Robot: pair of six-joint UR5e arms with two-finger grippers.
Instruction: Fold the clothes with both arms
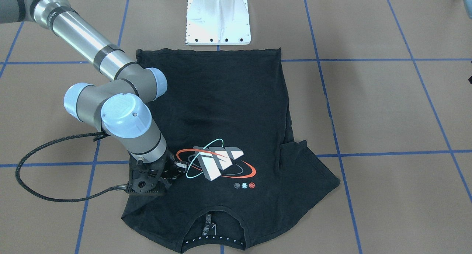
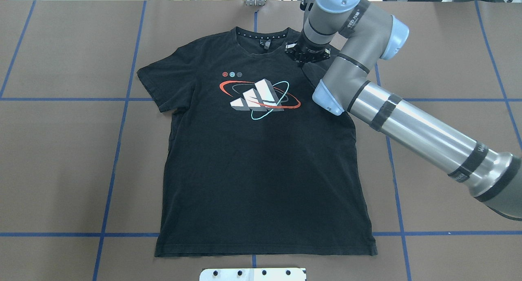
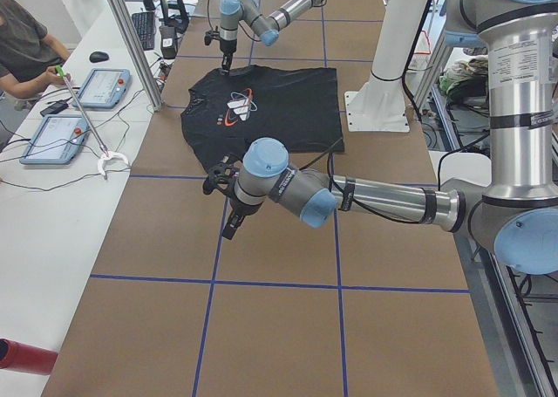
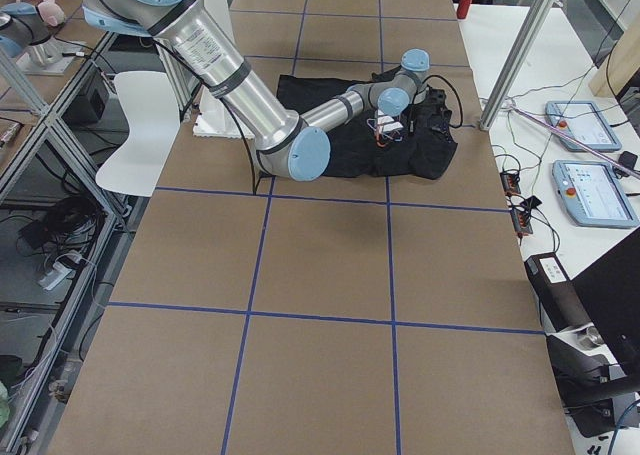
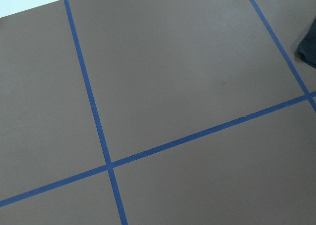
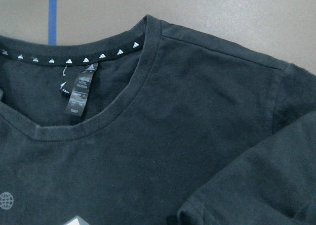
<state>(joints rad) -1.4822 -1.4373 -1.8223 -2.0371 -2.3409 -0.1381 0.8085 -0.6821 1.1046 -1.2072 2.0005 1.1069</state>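
Where the counter [image 2: 61,158] meets the white base mount [image 2: 253,274], the T-shirt [image 2: 261,171] starts. It is black and lies flat, front up, hem nearest the robot and just short of the mount. The hem is straight and the body smooth, with blue tape lines [image 2: 122,109] running out from under both sides.

Further out is the chest logo [image 2: 259,94]: white-grey blocks ringed by orange and teal ellipses, three small dots [image 2: 232,74] just beyond it. The sleeve on the robot's left [image 2: 157,83] is spread flat on the counter. On the robot's right, the right wrist view shows a hemmed flap of fabric [image 6: 256,185] lying over the shoulder area.

The collar [image 2: 261,35] is at the far end, with white triangles [image 6: 86,59] inside it and a neck label [image 6: 81,94].

The right arm [image 2: 408,118] reaches diagonally across to that far shoulder. The right end effector [image 2: 305,61] points down at the shirt beside the collar, low over the fabric. Fingers are dark and small, but they are closed; I cannot tell whether they are pinching cloth.

The left arm [image 3: 384,201] stretches over bare counter off the shirt's left side. The left end effector [image 3: 231,221] shows only in the left side view, so its state cannot be told. Its wrist camera sees tape, brown counter and a dark shirt corner [image 5: 308,47] at the frame edge.
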